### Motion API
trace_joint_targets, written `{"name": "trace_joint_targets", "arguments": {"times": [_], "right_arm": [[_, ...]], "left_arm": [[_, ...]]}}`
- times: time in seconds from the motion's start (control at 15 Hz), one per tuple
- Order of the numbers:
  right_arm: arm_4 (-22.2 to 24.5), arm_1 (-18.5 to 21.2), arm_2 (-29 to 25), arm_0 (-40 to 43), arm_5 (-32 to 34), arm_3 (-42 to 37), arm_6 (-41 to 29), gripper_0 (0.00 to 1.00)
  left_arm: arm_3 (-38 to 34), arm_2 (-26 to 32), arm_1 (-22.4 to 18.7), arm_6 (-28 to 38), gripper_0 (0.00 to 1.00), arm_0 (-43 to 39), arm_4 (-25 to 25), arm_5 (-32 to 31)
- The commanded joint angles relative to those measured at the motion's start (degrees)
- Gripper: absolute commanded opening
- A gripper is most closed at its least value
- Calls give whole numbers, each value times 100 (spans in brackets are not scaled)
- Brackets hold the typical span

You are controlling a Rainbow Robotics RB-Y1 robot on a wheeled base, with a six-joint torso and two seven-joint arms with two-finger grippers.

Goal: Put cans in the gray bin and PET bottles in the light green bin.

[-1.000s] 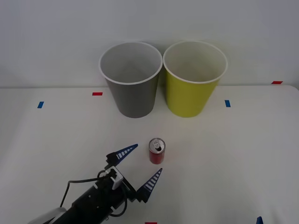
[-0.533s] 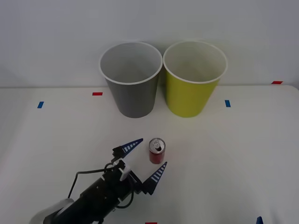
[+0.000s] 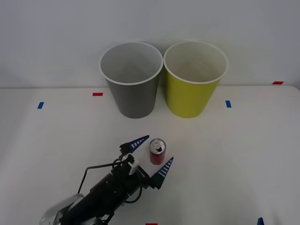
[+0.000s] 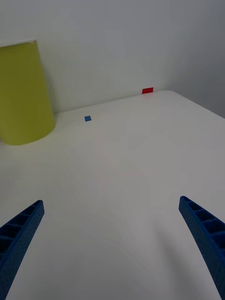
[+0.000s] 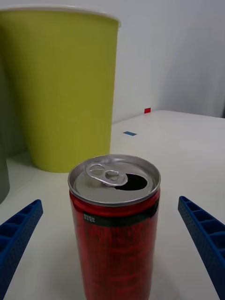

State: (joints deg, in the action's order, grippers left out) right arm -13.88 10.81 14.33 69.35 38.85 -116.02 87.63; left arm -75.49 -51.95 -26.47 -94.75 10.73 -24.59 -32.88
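Standing upright on the white worktop [image 3: 243, 154] in the front view, the red can [image 3: 157, 152] serves as the landmark: the left end effector [image 3: 152, 155] sits right at it with its two blue ribbed fingers spread apart, one on the can's far-left side and one on its near-right side, neither seen touching it. Beyond the can, against the wall, stand the gray bin [image 3: 132, 79] and the light green bin [image 3: 194, 78], upright and side by side, the gray one beyond and left of the can, the green one beyond and right of it. Well to the right of the can, at the near edge of the worktop, a blue tip of the right end effector [image 3: 259, 221] pokes into sight. From the right wrist view, the right end effector [image 4: 112, 243] has its fingers wide apart over bare worktop, with the light green bin [image 4: 23, 93] ahead. From the left wrist view, the can [image 5: 115, 225] stands between the parted blue fingers [image 5: 16, 234], its silver top and pull-tab opening showing, with gaps on both sides; the light green bin [image 5: 61, 89] rises behind it.
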Motion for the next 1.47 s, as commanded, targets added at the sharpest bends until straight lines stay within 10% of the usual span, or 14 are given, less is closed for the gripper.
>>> {"name": "trace_joint_targets", "arguments": {"times": [0.07, 0.2, 0.93, 1.47], "right_arm": [[0, 0, 0, 0, 0, 0, 0, 100], [0, 0, 0, 0, 0, 0, 0, 100], [0, 0, 0, 0, 0, 0, 0, 100], [0, 0, 0, 0, 0, 0, 0, 100]], "left_arm": [[87, 0, 98, 18, 99, 105, -19, 62], [87, 0, 125, 44, 0, 123, -19, 62], [-265, 36, 98, 44, 0, 105, -46, 563], [-3288, 1196, -570, 106, 0, -405, -178, 4017]]}}
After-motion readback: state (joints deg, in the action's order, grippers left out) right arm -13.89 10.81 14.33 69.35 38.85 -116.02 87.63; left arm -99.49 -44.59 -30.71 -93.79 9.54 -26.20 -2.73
